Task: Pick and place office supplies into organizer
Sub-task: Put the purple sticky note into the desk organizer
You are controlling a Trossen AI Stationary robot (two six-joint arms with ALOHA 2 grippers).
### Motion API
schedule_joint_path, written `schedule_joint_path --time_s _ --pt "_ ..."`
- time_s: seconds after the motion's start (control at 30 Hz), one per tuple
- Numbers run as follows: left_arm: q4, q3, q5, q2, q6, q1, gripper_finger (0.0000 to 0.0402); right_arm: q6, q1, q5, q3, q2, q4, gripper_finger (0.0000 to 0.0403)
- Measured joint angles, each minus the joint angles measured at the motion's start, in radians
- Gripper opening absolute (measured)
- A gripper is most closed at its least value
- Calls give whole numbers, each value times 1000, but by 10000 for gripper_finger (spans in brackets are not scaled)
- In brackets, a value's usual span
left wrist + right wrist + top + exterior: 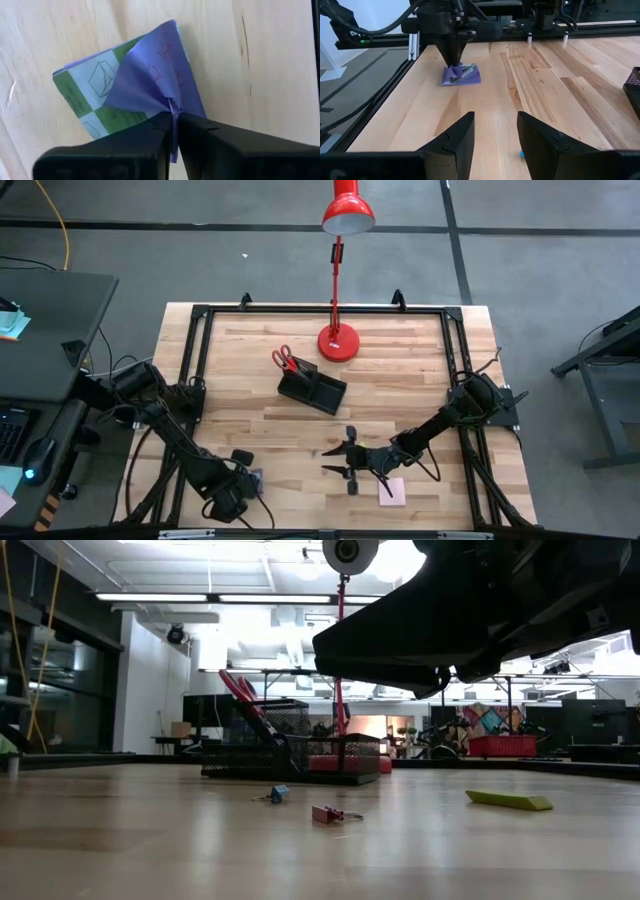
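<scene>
A purple sticky-note pad (150, 70) lies flat near the table's front left (257, 478). My left gripper (175, 131) stands over it, pointing down, shut on its top sheet; the right wrist view shows the same (455, 59). My right gripper (495, 135) hovers open and level near the table's front middle (345, 462), holding nothing. A pink pad (392, 490) lies flat just beside it. The black organizer (312, 390) stands at mid-table with red-handled scissors (287, 360) sticking up out of its left compartment. My left gripper pinches the pad's top purple sheet (171, 107) between its two fingertips, from above, pointing down. The sheet is gathered into a raised pucker at the fingers, baring a green-and-white printed sheet (92, 82) beneath. The pad itself still lies on the table.
A red desk lamp (338, 340) stands behind the organizer at the far edge. A blue binder clip (278, 794) and a red one (325, 813) lie on the wood in front of the organizer. A black frame rail (190, 360) borders the table.
</scene>
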Motion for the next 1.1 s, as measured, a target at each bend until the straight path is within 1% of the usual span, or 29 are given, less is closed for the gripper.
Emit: schedule_joint_path --time_s 0.07,0.1,0.17,0.3,0.4,0.67,0.73,0.8,0.9,0.93,1.0,1.1 --pt "-21 13 -15 -1 30 -1 15 0 0 0 0 0 0 139" --pt "-34 21 -24 -5 44 -1 9 -1 0 1 0 0 0 139" --pt "-73 38 -82 -21 68 0 3 -1 0 5 0 0 0 139" --pt "-163 79 -221 -42 88 5 4 -2 0 5 0 0 4 139" --pt "-254 111 -275 -48 98 24 2 -2 0 15 0 0 0 139" --pt "-350 179 -413 -48 212 130 4 21 3 15 0 0 -4 139" --pt "-395 207 -457 -49 226 156 2 52 9 10 0 0 -11 139" --pt "-436 234 -480 -49 249 176 1 102 20 -16 0 0 -33 139" --pt "-477 287 -547 -49 300 206 2 158 48 -60 0 0 -66 139" --pt "-500 311 -564 -49 315 217 1 163 60 -53 0 0 -77 139" --pt "-523 358 -605 -50 342 240 1 174 85 -3 0 0 -89 139" --pt "-535 423 -666 -50 430 279 1 174 116 43 0 0 -113 139"
